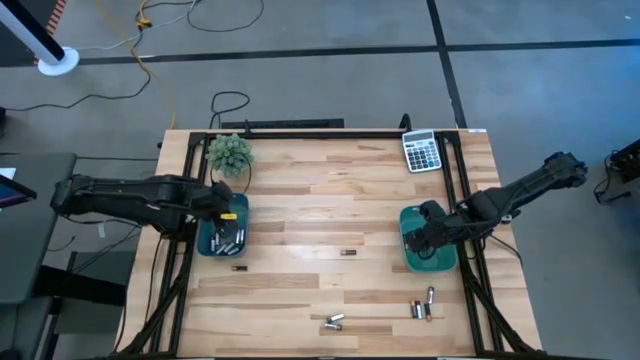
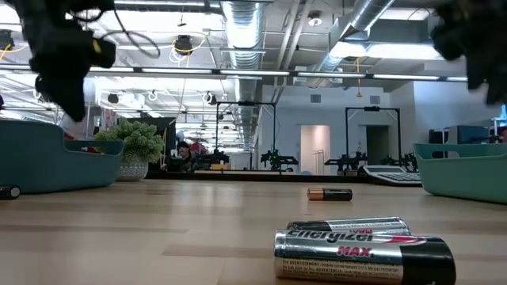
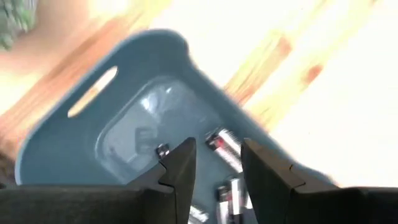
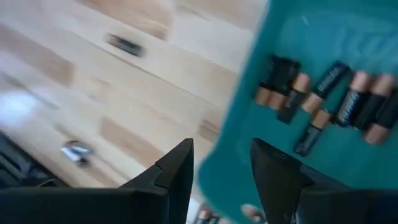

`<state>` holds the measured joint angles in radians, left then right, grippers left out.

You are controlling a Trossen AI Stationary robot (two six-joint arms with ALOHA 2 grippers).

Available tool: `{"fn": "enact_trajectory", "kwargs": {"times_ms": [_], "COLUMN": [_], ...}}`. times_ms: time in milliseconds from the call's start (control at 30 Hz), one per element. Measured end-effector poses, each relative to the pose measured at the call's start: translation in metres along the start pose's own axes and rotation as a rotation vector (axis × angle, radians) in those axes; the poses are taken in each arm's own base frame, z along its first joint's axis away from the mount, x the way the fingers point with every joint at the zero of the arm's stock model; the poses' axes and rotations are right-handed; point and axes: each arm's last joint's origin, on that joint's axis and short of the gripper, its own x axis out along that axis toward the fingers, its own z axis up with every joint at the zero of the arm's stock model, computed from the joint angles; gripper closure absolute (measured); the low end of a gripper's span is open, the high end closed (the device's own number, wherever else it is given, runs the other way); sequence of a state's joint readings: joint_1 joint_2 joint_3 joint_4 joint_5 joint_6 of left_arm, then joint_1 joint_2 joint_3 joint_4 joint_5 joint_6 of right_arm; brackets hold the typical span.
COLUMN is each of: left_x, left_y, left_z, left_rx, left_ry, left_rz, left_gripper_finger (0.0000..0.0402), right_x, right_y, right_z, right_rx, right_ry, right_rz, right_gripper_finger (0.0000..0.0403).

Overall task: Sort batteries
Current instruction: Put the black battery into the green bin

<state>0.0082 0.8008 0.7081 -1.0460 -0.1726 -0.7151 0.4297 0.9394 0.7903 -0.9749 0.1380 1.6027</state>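
Two teal bins stand on the wooden table. The left bin [image 1: 222, 238] holds silvery batteries [image 3: 225, 149]. The right bin [image 1: 428, 252] holds dark, copper-ended batteries [image 4: 323, 93]. Loose batteries lie on the table: one dark one [image 1: 240, 268] beside the left bin, one coppery one [image 1: 348, 254] near the middle, and silvery ones near the front edge [image 1: 333, 321] [image 1: 425, 305]. My left gripper [image 3: 217, 162] hovers open over the left bin, holding nothing. My right gripper [image 4: 221, 168] hovers open over the right bin's inner rim, also holding nothing.
A small potted plant [image 1: 229, 153] stands behind the left bin. A grey calculator [image 1: 421, 151] lies at the far right corner. Black frame rails [image 1: 185, 270] run along both table sides. In the low view, silvery batteries [image 2: 364, 253] lie close in front.
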Motion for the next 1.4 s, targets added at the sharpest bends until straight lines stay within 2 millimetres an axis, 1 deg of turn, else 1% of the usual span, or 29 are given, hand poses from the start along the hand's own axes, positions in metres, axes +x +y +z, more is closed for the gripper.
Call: {"fn": "enact_trajectory", "kwargs": {"times_ms": [167,267,333,400,467,567,667,733,900,967,1067,1200,1400], "left_x": [-0.017,-0.022,-0.023,-0.023,-0.023,-0.022,-0.022,-0.022,-0.022,-0.022,-0.022,-0.022,-0.021], "left_y": [0.000,0.000,0.001,0.000,-0.001,-0.002,-0.003,-0.003,-0.003,-0.003,-0.003,-0.004,-0.004], "left_z": [0.005,0.005,0.004,0.003,0.003,0.003,0.003,0.003,0.003,0.003,0.003,0.003,0.003], "left_rx": [-0.016,-0.023,-0.037,-0.043,-0.037,-0.031,-0.025,-0.024,-0.024,-0.025,-0.025,-0.039,-0.082], "left_ry": [-0.060,-0.078,-0.084,-0.089,-0.094,-0.103,-0.110,-0.111,-0.112,-0.113,-0.115,-0.114,-0.111], "left_rz": [-0.052,-0.070,-0.067,-0.065,-0.059,-0.043,-0.036,-0.034,-0.035,-0.034,-0.032,-0.033,-0.034], "left_gripper_finger": [0.0279,0.0279,0.0278,0.0278,0.0278,0.0278,0.0278,0.0278,0.0278,0.0278,0.0278,0.0278,0.0278], "right_x": [-0.023,-0.026,-0.022,-0.015,-0.004,0.015,0.029,0.035,0.039,0.042,0.052,0.067,0.079], "right_y": [0.034,0.057,0.073,0.085,0.093,0.099,0.100,0.097,0.082,0.075,0.074,0.068,0.055], "right_z": [0.004,0.004,0.001,-0.007,-0.017,-0.039,-0.066,-0.086,-0.135,-0.152,-0.164,-0.168,-0.178], "right_rx": [-0.085,-0.121,-0.129,-0.120,-0.085,0.003,0.070,0.120,0.236,0.213,0.188,0.150,0.096], "right_ry": [-0.080,-0.086,-0.080,-0.058,-0.008,0.106,0.197,0.214,0.225,0.228,0.238,0.183,0.140], "right_rz": [0.083,0.107,0.120,0.096,0.059,-0.023,-0.109,-0.148,-0.230,-0.255,-0.268,-0.335,-0.407], "right_gripper_finger": [0.0249,0.0259,0.0264,0.0268,0.0271,0.0271,0.0271,0.0271,0.0271,0.0271,0.0272,0.0272,0.0272]}}
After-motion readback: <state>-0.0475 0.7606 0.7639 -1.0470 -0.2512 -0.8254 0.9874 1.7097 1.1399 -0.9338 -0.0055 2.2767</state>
